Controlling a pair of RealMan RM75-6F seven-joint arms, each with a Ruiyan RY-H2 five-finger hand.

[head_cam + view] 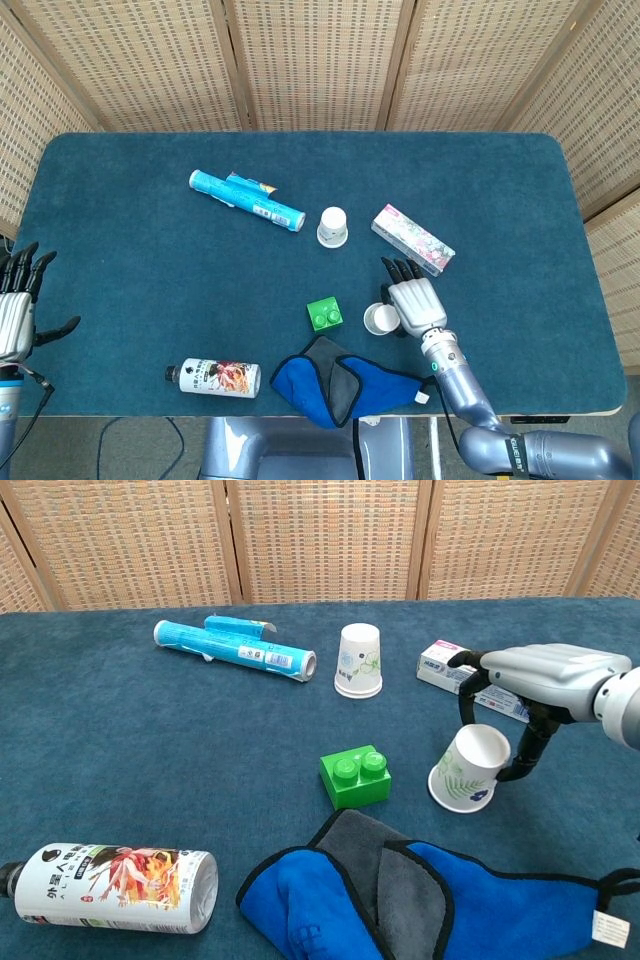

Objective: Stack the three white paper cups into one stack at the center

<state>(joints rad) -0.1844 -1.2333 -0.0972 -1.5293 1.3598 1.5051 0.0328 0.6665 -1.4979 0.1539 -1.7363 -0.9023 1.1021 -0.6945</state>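
Starting out, I am closing my right robot hand (525,695) around one tilting cup (470,768); the other cup (359,660) is standing apart, unstacked.

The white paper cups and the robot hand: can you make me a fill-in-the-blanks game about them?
1. The right hand holds a tilted white paper cup printed with dark ____.
2. The green toy brick sits to the ____ of that cup in the chest view.
3. The other white paper cup stands ____ down.

Missing words: leaves; left; upside
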